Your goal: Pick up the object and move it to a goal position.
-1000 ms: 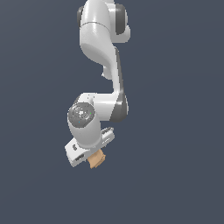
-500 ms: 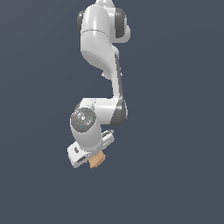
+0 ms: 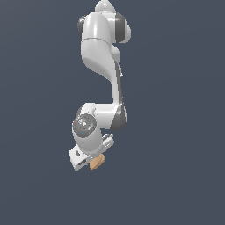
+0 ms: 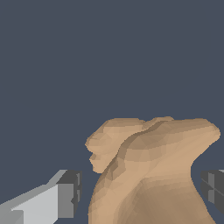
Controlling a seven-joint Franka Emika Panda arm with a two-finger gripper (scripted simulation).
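One gripper, white, hanging at the low end of the arm, tilted, and closed around the object. Two dark pads in the wrist view, one on a pale grey finger and the other at the picture's far edge, set on either side of the tan-brown piece, both just beside its flanks with a thin strip of background showing at each; actual contact not quite clear from that angle. Held between them, the object: faceted, lumpy, with a broad rounded body near the camera and a smaller knob behind it, a scooped hollow between the two. Seen from the exterior view as only a small tan block poking out beneath the white hand, toward the exterior view's right of the gripper's body and far smaller than it. Above the hand, a round grey wrist joint, then a slim link rising to the bulky upper segments. Nothing but flat dark blue-grey background around arm and piece; no surface visible under the object, so aloft in the grip.
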